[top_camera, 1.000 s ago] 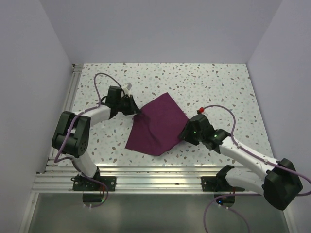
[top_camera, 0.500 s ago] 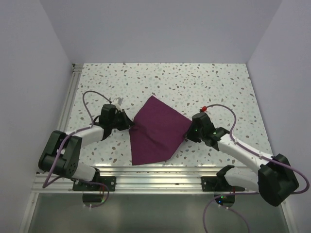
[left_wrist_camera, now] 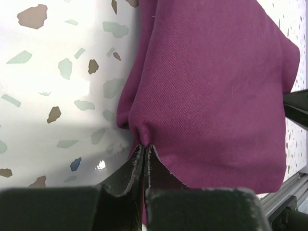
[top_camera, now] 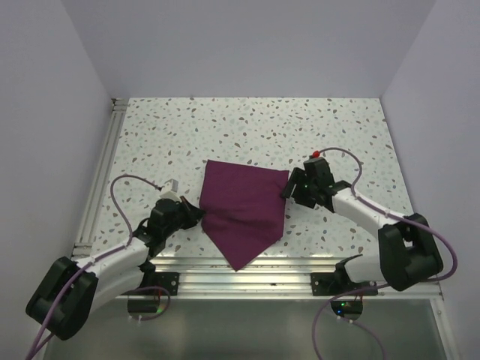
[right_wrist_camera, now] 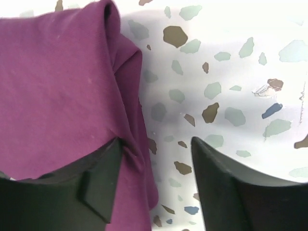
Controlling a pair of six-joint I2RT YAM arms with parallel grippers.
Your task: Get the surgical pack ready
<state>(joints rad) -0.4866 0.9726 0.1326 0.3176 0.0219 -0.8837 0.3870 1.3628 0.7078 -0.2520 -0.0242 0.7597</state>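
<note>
Speckled table (top_camera: 337,127) lay beneath | surgical pack (top_camera: 244,210) was plum twill, tapering to a point | left gripper (left_wrist_camera: 144,150) clamped its bunched hem | right gripper (right_wrist_camera: 155,147) gaped astride the rumpled edge

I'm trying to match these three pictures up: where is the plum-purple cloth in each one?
Top external: the plum-purple woven cloth lies at the centre, one corner pointing to the near edge.
Left wrist: the cloth fills the right side.
Right wrist: the cloth fills the left half.
Shared landmark: the speckled white table top under it.
</note>
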